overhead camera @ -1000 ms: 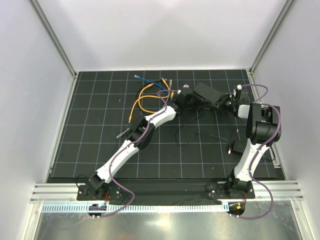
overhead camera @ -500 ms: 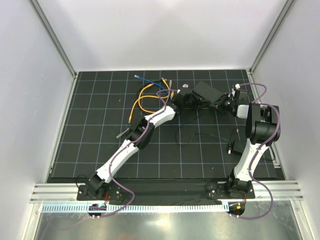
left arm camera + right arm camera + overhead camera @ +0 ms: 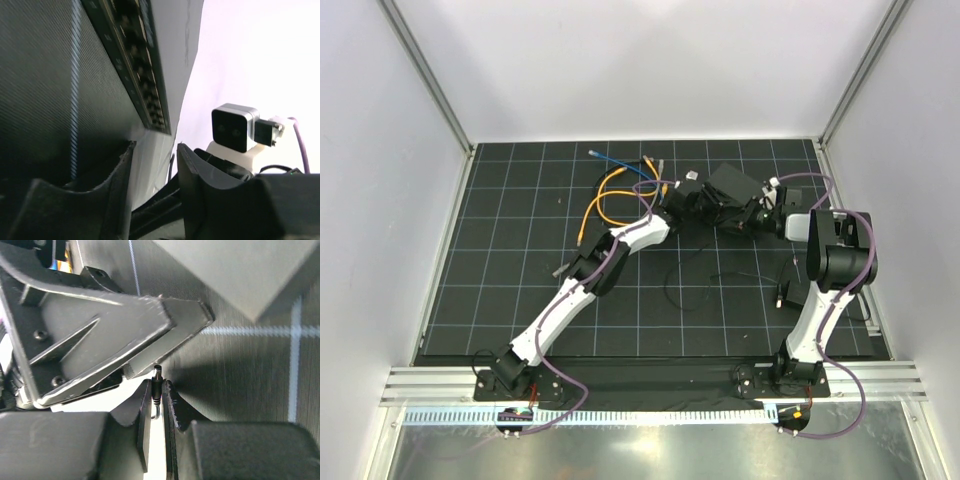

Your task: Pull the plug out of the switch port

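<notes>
The black switch (image 3: 732,182) sits tilted at the back of the mat. It is at the top middle of the left wrist view (image 3: 60,75), with its socket row (image 3: 142,75) along one edge. My left gripper (image 3: 698,203) is beside it. Its jaws (image 3: 155,150) stand apart with nothing held between them, and the left finger touches the switch's lower edge. My right gripper (image 3: 752,215) is shut (image 3: 159,388) on a small black barrel plug (image 3: 157,382). The plug's metal tip is free, just short of the left gripper's ribbed finger (image 3: 100,335).
Orange cables (image 3: 610,195) and a blue cable (image 3: 605,157) lie at the back left. A thin black cable (image 3: 695,262) trails over the mat's middle. A small black block (image 3: 795,295) lies by the right arm. White walls enclose the mat.
My right gripper has moved left and nearer, away from the switch's right corner, with the plug in it. The thin black cable has shifted with it. The switch has turned slightly.
</notes>
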Motion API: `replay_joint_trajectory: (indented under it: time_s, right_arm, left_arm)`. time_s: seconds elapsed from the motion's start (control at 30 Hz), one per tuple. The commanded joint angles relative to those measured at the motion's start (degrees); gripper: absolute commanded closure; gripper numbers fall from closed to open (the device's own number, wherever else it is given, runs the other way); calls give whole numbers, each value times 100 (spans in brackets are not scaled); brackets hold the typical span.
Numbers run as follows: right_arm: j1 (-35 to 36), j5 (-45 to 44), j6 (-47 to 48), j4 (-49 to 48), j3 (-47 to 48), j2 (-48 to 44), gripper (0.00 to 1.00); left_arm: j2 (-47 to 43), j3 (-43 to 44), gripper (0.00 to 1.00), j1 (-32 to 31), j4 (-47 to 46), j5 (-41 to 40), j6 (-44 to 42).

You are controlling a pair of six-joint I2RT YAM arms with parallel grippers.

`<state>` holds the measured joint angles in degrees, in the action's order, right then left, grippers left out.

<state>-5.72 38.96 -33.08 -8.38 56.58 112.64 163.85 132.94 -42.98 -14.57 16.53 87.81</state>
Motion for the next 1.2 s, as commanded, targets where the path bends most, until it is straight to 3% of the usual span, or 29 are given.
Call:
replay_joint_trajectory:
  time_s: [0.0,0.13,0.27,0.3,0.53,0.87,1.0,1.17]
  right_arm:
    - [-70,-336,188,557,-208,-277,99]
    - [-193,-258,39,374,-357,-550,99]
    - [-246,-222,-181,328,-524,-1015,99]
    - [-246,-257,-216,355,-577,-1155,99]
    - [-246,-994,187,1820,-780,-2762,99]
    - [-325,-3621,355,4649,-754,-4538,98]
    - [-421,-4817,127,5468,-491,-4690,98]
    - [-501,-5925,-330,6409,-209,-4374,98]
  left_arm:
    - [-476,-287,57,35,77,306,-430]
    - [-801,-304,50,53,199,447,-879]
    - [-1493,-479,35,27,576,517,-1476]
    - [-1653,-584,1,27,604,509,-1721]
    - [-3648,-2350,0,-184,684,140,-2724]
    - [-5810,-4600,0,-325,824,351,-2374]
    - [-6681,-5724,0,-325,745,131,-2225]
    - [-7463,-6271,0,-334,903,525,-2189]
